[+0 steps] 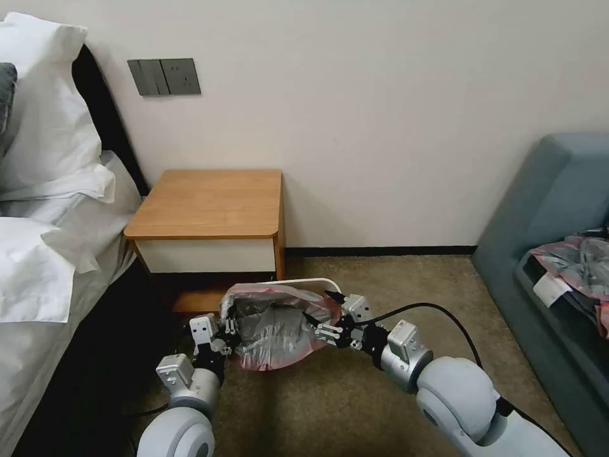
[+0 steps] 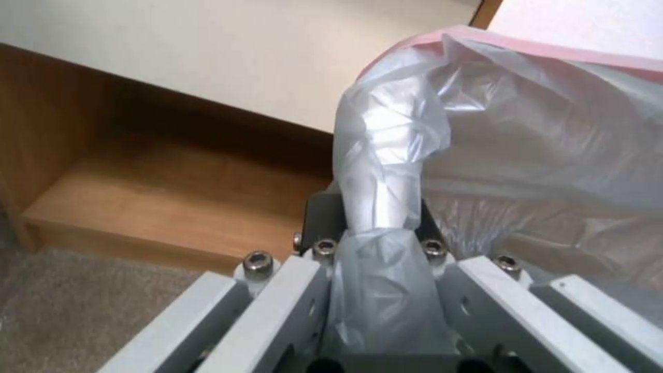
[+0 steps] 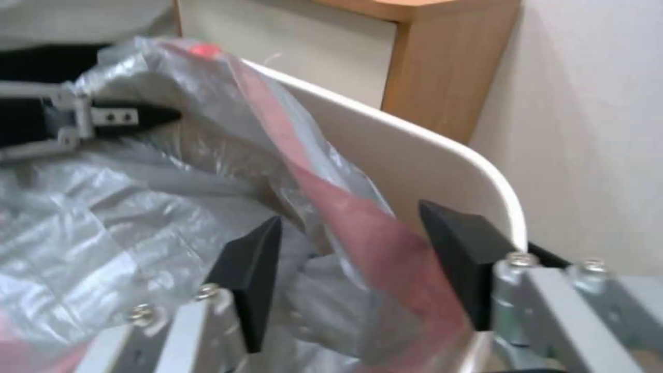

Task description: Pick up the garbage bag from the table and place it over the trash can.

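Both arms low at the trash can [image 1: 317, 283], below the table [image 1: 209, 203]: the left gripper [image 2: 376, 223] pinches the garbage bag [image 1: 279, 327], while the right gripper [image 3: 352, 264] stands spread wide astride its rim (likely stretching the mouth over the bin).
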`<state>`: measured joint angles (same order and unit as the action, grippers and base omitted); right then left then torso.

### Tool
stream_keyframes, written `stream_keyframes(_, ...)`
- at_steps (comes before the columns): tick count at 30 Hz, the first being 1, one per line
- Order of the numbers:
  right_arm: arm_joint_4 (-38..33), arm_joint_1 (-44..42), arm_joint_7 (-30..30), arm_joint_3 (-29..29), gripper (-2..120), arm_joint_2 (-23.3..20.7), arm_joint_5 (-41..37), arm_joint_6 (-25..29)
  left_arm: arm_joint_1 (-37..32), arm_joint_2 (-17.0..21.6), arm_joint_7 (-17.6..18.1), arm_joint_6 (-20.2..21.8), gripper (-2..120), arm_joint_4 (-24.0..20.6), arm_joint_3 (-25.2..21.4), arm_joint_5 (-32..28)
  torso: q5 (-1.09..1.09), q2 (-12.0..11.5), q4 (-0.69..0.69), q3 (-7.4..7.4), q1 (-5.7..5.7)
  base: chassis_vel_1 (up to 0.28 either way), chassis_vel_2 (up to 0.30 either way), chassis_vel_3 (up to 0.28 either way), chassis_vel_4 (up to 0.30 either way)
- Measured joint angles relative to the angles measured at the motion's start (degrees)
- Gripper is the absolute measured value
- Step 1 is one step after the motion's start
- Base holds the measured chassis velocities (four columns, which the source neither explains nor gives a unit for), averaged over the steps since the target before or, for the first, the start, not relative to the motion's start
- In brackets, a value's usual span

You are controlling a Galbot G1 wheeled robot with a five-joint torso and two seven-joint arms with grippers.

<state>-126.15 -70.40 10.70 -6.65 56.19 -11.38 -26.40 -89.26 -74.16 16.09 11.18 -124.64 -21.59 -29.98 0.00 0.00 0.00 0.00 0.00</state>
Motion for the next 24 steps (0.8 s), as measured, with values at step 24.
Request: stream_keyframes(24,-2.18,3.23,-0.38,-0.63,0,-1.24,-0.74,-0.15,-0.34,-0.04,-1.27,0.08,3,-0.59,0.22,-0.06,0.0,0.0,0.0,0.0,0.0,0.0,0.0,0.0,0.0)
